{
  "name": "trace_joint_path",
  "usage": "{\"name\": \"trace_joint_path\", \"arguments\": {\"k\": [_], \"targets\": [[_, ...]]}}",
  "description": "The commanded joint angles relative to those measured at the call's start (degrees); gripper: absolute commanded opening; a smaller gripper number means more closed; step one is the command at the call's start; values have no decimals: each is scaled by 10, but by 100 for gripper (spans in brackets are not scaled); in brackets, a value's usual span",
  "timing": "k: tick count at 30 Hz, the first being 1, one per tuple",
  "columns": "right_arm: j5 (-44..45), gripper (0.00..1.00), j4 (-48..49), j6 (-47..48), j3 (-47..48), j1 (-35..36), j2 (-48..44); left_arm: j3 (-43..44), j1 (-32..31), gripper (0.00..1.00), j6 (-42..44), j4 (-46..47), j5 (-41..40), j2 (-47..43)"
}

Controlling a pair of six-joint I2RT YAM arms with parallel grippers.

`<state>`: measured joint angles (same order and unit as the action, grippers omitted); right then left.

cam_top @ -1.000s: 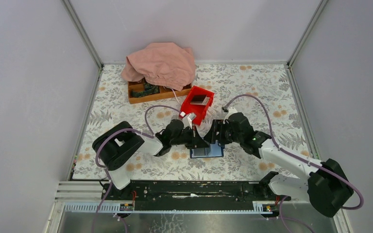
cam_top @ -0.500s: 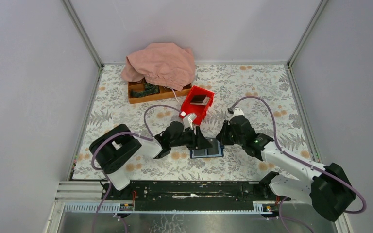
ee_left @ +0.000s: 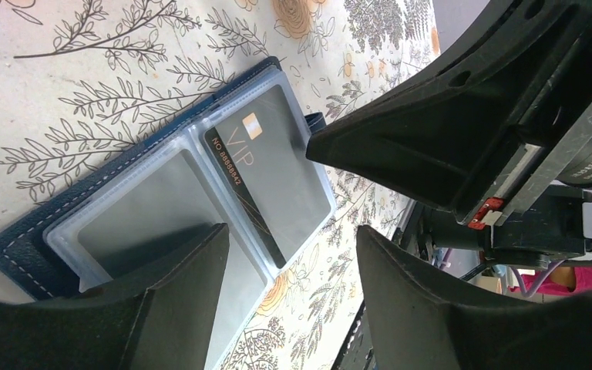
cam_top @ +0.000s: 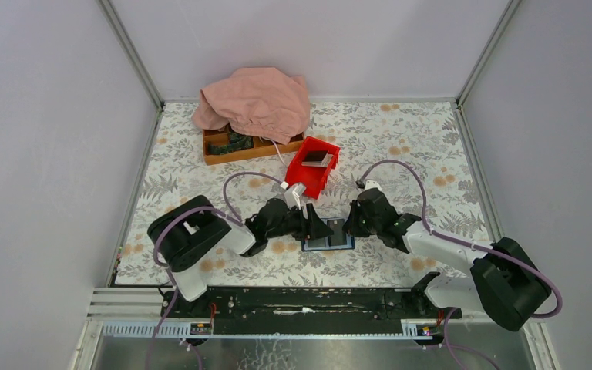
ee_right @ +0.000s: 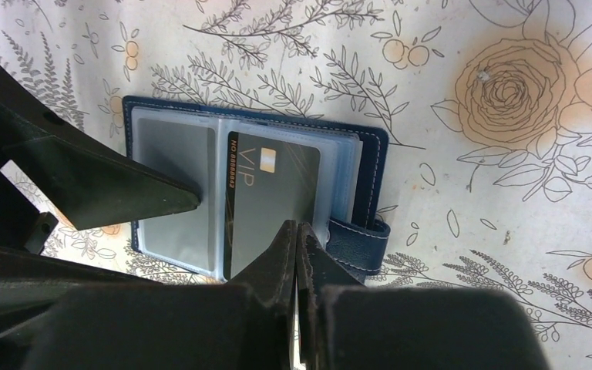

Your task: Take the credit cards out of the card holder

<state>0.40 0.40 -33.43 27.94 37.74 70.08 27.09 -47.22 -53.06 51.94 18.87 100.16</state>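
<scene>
Lying open on floral tablecloth (ee_right: 509, 193), dark-blue folding card holder (ee_right: 366, 154), black VIP credit card (ee_right: 277, 185) sleeved inside, left gripper (ee_left: 289, 231) spread wide over it, right gripper (ee_right: 297, 227) pinched closed at card's edge

The dark card (ee_right: 274, 185) reads "VIP" and a number starting "NO.888".

We find a crumpled pink cloth (cam_top: 256, 102) hiding much of the shallow wooden tray (cam_top: 239, 154); the left hand (ee_left: 291, 231) covers part of the blue-grey folding card holder (ee_left: 146, 200).
</scene>
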Motion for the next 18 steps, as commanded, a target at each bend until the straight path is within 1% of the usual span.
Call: {"name": "trace_joint_path", "arguments": {"k": [1, 10, 18], "targets": [[-4, 0, 27, -7, -10, -3, 5, 10, 0, 70, -1, 43, -10, 17], [0, 0, 28, -14, -25, -5, 6, 22, -1, 70, -1, 36, -3, 35], [-17, 0, 43, -14, -28, -5, 19, 25, -1, 70, -17, 61, 11, 57]]}}
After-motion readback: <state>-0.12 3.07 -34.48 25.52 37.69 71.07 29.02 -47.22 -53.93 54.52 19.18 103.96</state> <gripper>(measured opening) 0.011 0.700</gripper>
